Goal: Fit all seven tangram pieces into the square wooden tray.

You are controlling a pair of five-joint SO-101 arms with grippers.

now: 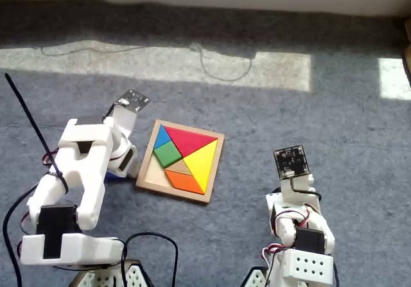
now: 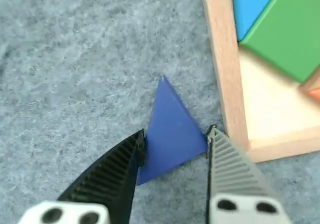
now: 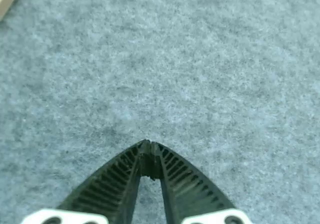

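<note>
A dark blue triangle lies on the grey carpet just outside the wooden tray, near one of its corners. My left gripper is shut on this triangle, with one fingertip touching each side. In the high view the tray holds a light blue triangle, a red triangle, a green square, a yellow triangle, an orange piece and a small tan piece. The tray corner by the left arm is bare wood. My right gripper is shut, with nothing in it, over bare carpet.
The right arm stands right of the tray, with open carpet between them. A thin cable trails across the sunlit strip at the back. Black cables loop by the left arm's base.
</note>
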